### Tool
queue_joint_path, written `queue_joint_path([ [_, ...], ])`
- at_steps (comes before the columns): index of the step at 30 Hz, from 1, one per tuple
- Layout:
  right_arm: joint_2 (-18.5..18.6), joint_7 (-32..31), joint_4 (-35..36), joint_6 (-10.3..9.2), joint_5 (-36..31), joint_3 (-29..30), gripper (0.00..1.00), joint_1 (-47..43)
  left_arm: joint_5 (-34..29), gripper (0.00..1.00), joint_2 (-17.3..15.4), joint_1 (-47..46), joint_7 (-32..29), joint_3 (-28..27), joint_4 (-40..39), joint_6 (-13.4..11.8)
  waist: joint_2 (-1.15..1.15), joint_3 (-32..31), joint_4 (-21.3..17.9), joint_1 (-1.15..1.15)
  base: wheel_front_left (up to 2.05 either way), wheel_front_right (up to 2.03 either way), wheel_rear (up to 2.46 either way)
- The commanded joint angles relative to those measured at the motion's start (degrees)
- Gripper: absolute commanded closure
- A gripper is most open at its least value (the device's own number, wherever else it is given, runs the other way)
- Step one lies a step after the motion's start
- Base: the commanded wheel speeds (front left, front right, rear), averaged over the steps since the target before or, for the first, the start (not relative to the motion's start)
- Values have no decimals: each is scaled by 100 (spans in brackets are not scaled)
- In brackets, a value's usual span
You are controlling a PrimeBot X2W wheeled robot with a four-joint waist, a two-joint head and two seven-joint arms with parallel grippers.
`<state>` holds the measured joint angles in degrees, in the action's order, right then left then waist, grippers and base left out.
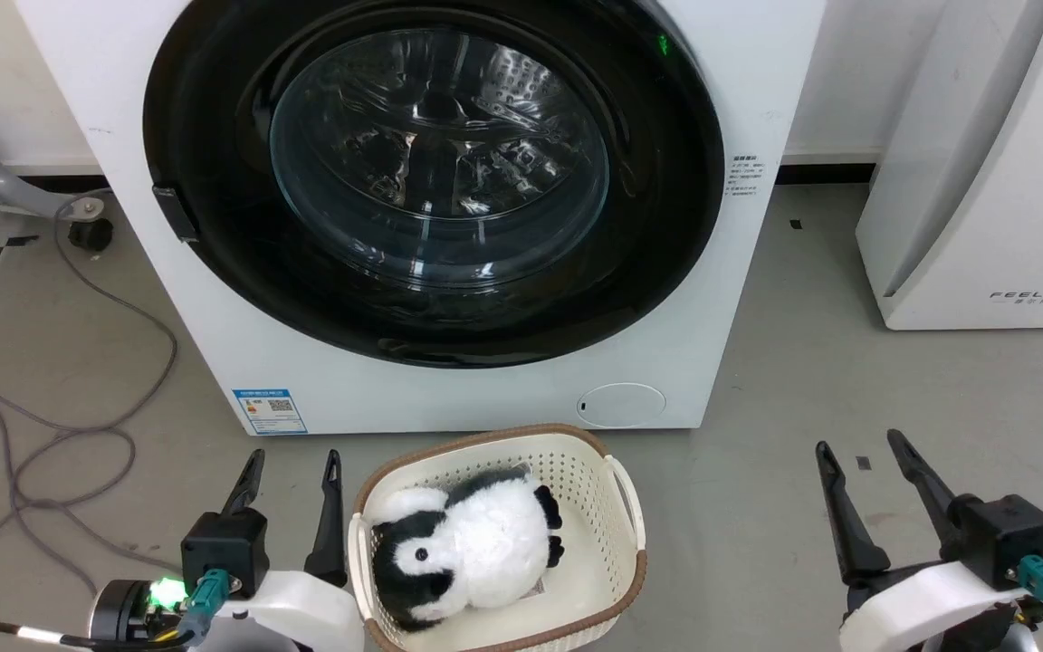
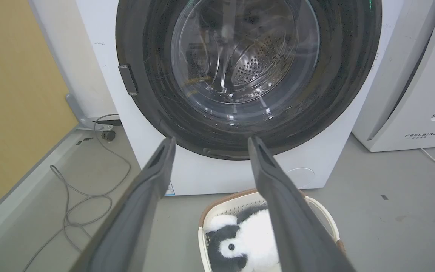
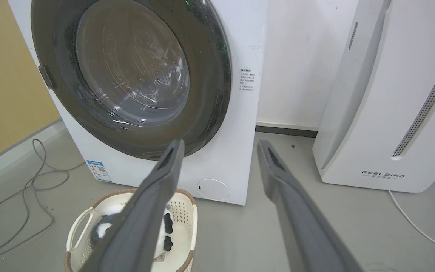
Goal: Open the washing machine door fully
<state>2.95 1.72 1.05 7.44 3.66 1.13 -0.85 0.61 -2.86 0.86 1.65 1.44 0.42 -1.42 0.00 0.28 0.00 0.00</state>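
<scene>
The washing machine door [image 1: 666,181] is a round glossy black disc with a clear glass bowl centre, lying flat against the white machine front. Its small black hinge tab [image 1: 176,213] sits on the left rim; the tab shows in the wrist views too [image 2: 128,79] [image 3: 46,77]. My left gripper [image 1: 293,466] stands open at the lower left, well below the door and apart from it. My right gripper [image 1: 861,448] is open at the lower right, over bare floor. Each wrist view looks at the door [image 2: 353,56] [image 3: 210,75] between two spread fingers.
A cream basket [image 1: 617,493] with a black-and-white plush penguin [image 1: 476,543] stands on the floor just before the machine, between my grippers. A small round white flap [image 1: 621,405] is low on the machine. A white appliance [image 1: 983,181] stands at right. Grey cables [image 1: 51,435] lie at left.
</scene>
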Motion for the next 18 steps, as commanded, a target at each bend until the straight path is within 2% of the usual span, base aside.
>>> queue_joint_path([
  [1, -1, 64, 57, 1, 78, 24, 0, -13, 36, 0, -1, -52, 70, 29, 6, -50, 0, 3, 0, 0, 0, 0, 0],
  [17, -2, 255, 174, 1, 440, 85, 0, -4, 90, 0, -1, -96, 261, 144, -1, -169, 0, 30, 19, 0, 0, 0, 0],
  [18, -2, 267, 185, 1, 453, 90, 56, -2, 94, 0, -1, -98, 273, 152, -1, -177, 0, 31, 22, 0, 0, 0, 0],
])
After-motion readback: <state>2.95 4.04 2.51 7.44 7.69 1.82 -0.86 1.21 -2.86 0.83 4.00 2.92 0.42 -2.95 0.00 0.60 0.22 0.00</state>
